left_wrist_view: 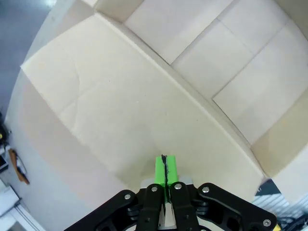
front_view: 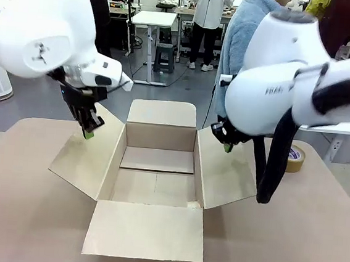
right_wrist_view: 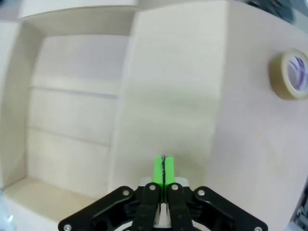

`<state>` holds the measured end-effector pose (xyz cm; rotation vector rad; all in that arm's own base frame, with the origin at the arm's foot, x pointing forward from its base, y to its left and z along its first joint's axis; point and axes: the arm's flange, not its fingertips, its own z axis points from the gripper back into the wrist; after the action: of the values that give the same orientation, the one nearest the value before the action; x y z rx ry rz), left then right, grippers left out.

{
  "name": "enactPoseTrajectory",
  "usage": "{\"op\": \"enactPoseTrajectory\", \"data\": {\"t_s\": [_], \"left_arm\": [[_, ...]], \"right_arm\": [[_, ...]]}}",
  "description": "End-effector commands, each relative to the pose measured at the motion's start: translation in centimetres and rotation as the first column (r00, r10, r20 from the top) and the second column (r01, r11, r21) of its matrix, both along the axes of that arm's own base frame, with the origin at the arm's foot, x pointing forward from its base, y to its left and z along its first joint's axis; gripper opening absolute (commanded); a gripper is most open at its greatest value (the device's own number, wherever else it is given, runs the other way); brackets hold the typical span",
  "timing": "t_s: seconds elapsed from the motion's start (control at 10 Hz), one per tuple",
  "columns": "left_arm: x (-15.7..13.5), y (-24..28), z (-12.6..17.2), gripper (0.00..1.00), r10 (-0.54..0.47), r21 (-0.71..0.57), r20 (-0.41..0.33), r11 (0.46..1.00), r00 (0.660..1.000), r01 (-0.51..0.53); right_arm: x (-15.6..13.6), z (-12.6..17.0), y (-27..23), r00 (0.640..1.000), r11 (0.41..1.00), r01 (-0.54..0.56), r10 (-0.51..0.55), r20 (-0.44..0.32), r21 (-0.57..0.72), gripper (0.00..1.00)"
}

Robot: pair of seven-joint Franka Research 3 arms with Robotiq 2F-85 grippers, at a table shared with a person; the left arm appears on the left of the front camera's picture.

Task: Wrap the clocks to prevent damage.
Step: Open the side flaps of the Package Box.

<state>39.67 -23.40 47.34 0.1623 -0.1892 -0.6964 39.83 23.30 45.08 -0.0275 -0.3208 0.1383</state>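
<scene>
Open brown cardboard box (front_view: 160, 137) sits mid-worktop w/ all four flaps folded out flat. Its inside shows bare cardboard floor w/ seams across it. The worktop (front_view: 313, 243) is a tan surface w/ rounded far corners.

Left gripper (front_view: 90, 132) is over the far end of the box's left flap, tips pointing down – can't tell whether it's touching it or how far above it is. In the left wrist view the gripper (left_wrist_view: 164, 169) has its green pads pressed together, nothing between them, w/ the flap (left_wrist_view: 120, 96) right below.

Right gripper (front_view: 228, 147) is over the middle of the right flap. Right wrist view: gripper (right_wrist_view: 163, 169) also fully closed, pads flat against each other, holding nothing, w/ the flap (right_wrist_view: 168, 96) under it.

Brown tape roll (front_view: 295, 158) lies flat near the worktop's far-right edge, well apart from the box; it's also in the right wrist view (right_wrist_view: 291, 74) on bare worktop (right_wrist_view: 255, 144).

Person in a light-blue fleece (front_view: 236, 44) stands at the far edge, partly behind the right arm.

Clocks – can't tell where they are.
</scene>
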Motion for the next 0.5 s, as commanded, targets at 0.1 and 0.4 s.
{"op": "enactPoseTrajectory", "data": {"t_s": [0.1, 0.4], "left_arm": [[2.4, 0.5, -2.8, 0.0, 0.163, 0.027, 0.048, 0.986, 0.985, -0.165], [3.9, 2.2, -3.9, 0.0, 0.267, 0.032, 0.094, 0.962, 0.959, -0.271]], "right_arm": [[2.4, -2.7, -0.1, 0.992, 0.989, 0.125, -0.127, -0.022, -0.079, 0.01], [3.6, -4.1, -2.6, 0.983, 0.984, 0.167, -0.171, -0.074, -0.057, 0.01]]}}
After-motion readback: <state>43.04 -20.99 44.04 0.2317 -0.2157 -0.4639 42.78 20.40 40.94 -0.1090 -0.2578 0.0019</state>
